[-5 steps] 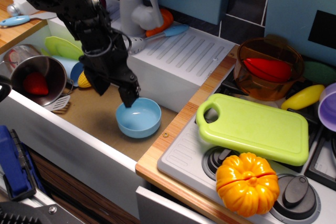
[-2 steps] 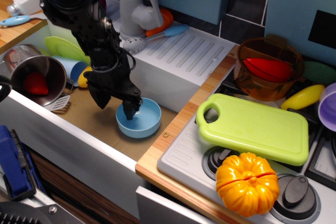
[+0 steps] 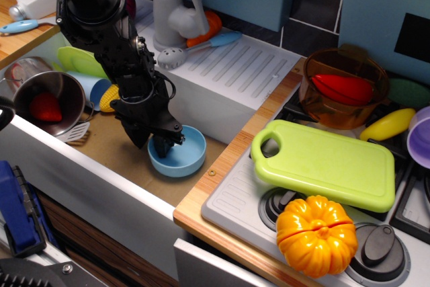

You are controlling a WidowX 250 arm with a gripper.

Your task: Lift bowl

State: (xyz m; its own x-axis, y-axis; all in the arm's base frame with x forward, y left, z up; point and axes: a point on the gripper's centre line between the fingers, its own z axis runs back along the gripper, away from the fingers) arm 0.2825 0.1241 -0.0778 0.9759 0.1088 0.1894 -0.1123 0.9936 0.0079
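The small light-blue bowl [image 3: 185, 156] sits on the brown floor of the sink [image 3: 107, 149], near its right wall. My black gripper [image 3: 156, 146] reaches down from the upper left onto the bowl's left rim. One finger is inside the bowl and the other outside it, drawn close together on the rim. The bowl still rests on the sink floor. The arm hides the bowl's left edge.
A steel pot [image 3: 57, 92] holding a red toy stands at the sink's left, with a yellow corn toy [image 3: 107, 101] beside it. The grey faucet [image 3: 168, 5] is behind. On the stove are a green cutting board [image 3: 326, 162], an orange pumpkin [image 3: 316, 235] and an amber bowl [image 3: 344, 89].
My gripper has come down from above the bowl's left side onto its rim, and the fingers have drawn together. The bowl has hardly moved.
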